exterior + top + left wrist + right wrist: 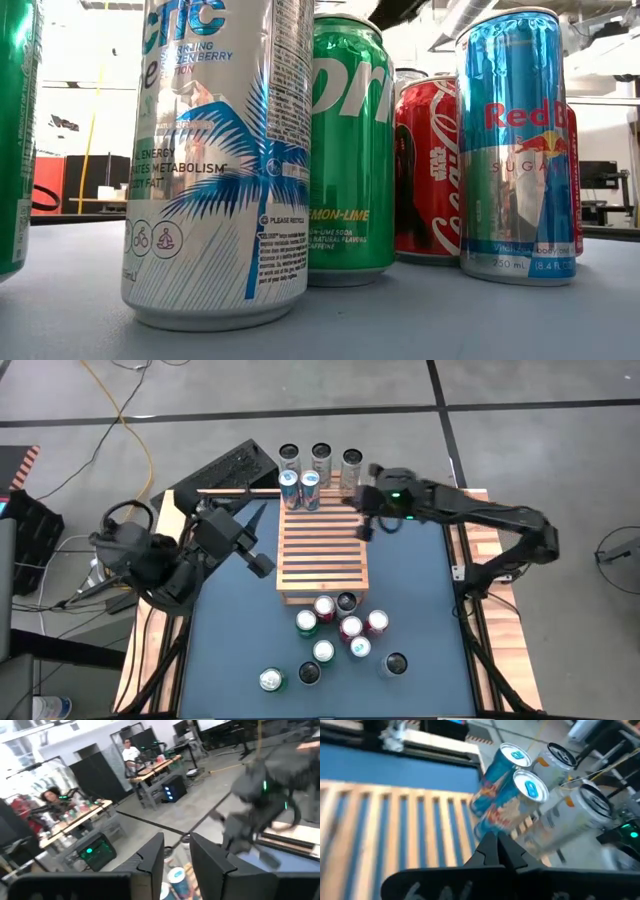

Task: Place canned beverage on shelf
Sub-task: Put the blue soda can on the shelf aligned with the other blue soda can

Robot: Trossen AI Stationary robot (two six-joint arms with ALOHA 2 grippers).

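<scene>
From where I stand, the shelf (322, 550) sits in the middle of the blue bench (420, 620), its slats running across. Two blue cans (300, 490) stand upright side by side near its far edge, on the slats. Just beyond them, three silver cans (320, 458) stand in a row at the far edge of the shelf, also on the slats.

At the near end of the shelf a cluster of loose cans (340, 628) waits on the bench: red ones, a green one, some with silver or dark tops. Three more stand a little apart toward the front. From bench level, a tall silver can with a blue palm print (215, 160) is closest, with a green can (350, 150), a red can (428, 170) and a blue-and-silver can (515, 150) behind it.

The left gripper (262, 564) hangs just beside the shelf's left side, holding nothing; its fingers (210, 865) stand a narrow gap apart, and its camera looks past them to the blue cans.

The right gripper (362, 528) is over the shelf's far right corner, near the blue cans but not touching them. Its fingers (495, 850) are pressed together with nothing between them.

People sit at desks in the room behind.
</scene>
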